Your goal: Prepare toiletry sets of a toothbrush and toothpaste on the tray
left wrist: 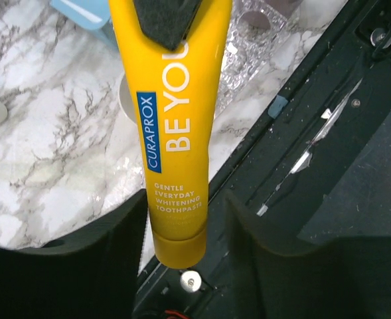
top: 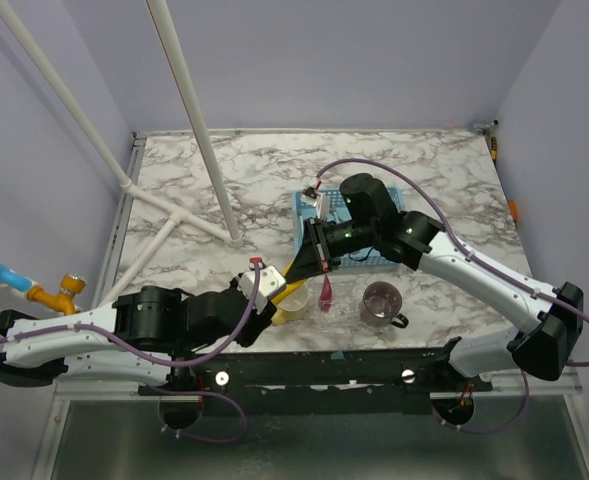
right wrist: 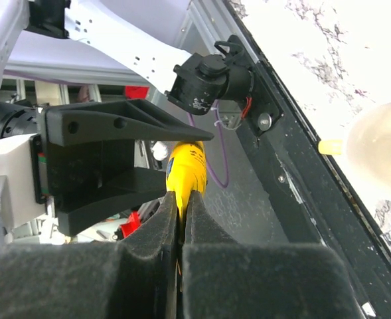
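Yellow tube (left wrist: 175,133) spans both end effectors. The right end effector (right wrist: 180,222) is pressed together on its flat crimp, while the left end effector (left wrist: 185,216) stands spread either side of the cap, likely a handover toward the tray (top: 303,203) behind the right one. I count one yellow tube, one pink tube (top: 325,290) near the right end effector, one yellow mug (top: 294,304), one purple mug (top: 380,303) and no brush I can make out.
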You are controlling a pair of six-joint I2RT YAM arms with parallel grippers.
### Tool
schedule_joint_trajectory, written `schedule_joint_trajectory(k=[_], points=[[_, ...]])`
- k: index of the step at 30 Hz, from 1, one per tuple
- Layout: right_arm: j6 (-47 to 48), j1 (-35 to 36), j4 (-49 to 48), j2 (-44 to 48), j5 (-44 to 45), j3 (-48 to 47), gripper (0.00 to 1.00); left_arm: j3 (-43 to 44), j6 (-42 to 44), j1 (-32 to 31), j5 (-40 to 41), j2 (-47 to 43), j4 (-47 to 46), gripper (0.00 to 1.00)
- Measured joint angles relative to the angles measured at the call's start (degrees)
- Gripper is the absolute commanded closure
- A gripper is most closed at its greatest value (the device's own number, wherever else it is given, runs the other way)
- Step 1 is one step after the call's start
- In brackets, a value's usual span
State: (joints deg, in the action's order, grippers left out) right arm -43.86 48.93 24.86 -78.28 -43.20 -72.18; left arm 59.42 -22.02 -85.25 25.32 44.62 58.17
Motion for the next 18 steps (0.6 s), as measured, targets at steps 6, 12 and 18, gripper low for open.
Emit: schedule_joint_trajectory(k=[6, 12, 18], points=[[3.2, 0.0, 5.5, 0.2, 4.5, -2.3, 1.0, -0.9, 0.2, 0.0, -0.2, -1.4, -4.8, 0.33], [7.6, 0.0, 13.2, 0.7, 9.9, -8.0, 1.0, -0.9, 0.3, 0.3, -0.2, -2.1, -7.2, 0.3], [11.5, 0.0, 22.9, 1.2, 17.7, -17.1, 1.0, -0.8, 1.1, 5.6, -1.4, -2.1, -8.0, 0.3]])
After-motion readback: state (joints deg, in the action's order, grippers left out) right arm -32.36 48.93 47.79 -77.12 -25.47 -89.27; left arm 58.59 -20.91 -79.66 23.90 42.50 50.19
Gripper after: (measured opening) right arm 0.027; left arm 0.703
